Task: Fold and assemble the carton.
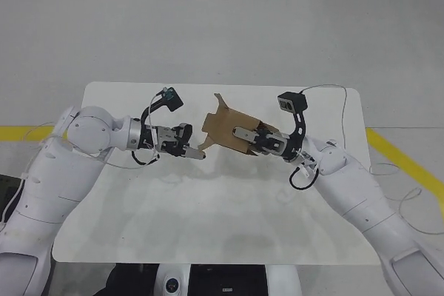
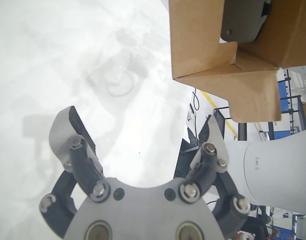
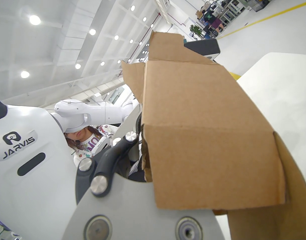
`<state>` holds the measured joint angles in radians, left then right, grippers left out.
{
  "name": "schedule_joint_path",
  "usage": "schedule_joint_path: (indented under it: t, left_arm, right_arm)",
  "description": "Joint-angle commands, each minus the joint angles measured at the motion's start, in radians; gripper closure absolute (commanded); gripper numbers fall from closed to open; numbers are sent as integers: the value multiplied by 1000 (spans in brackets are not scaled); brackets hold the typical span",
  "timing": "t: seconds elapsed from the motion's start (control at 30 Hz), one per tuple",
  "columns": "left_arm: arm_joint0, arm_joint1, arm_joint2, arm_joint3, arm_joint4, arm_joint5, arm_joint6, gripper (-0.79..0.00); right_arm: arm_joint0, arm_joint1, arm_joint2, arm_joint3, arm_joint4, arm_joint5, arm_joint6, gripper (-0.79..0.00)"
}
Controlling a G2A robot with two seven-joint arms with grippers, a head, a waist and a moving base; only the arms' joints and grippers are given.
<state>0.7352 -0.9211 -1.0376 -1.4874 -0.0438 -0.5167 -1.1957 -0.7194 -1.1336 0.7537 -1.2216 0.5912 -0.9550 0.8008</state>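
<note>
The left gripper [image 1: 197, 155] hangs over the table, its black ribbed pads [image 2: 79, 123] spread wide with nothing between them, just beside the carton's open end. The carton [image 1: 226, 127] is plain brown corrugated board, a half-formed box with notched flaps splayed leftward, held over the table's rear middle. The right gripper [image 1: 240, 134] is clamped on its right end, one finger lying on the board. In the right wrist view the carton's wall hides most of the fingers. The table [image 1: 207, 214] is white, glossy and round-cornered. It stands on a grey floor [image 1: 222, 37] crossed by a yellow line [image 1: 7, 133]. A thin cable [image 1: 333, 90] loops over the far right corner.
</note>
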Motion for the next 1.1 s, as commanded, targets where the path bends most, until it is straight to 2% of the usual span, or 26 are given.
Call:
schedule_joint_path:
  t: [0.0, 0.4, 1.07]
  left_arm:
    - [-1, 1, -6, 0, -6, 6, 7, -785]
    - [-15, 5, -23, 19, -26, 18, 10, -785]
    - [-15, 6, -6, 8, -37, 12, -3, -785]
  right_arm:
    - [2, -3, -5, -4, -26, 20, 8, 0]
    - [-7, -8, 0, -18, -51, 92, 114, 0]
    - [-15, -27, 26, -12, -54, 111, 155, 0]
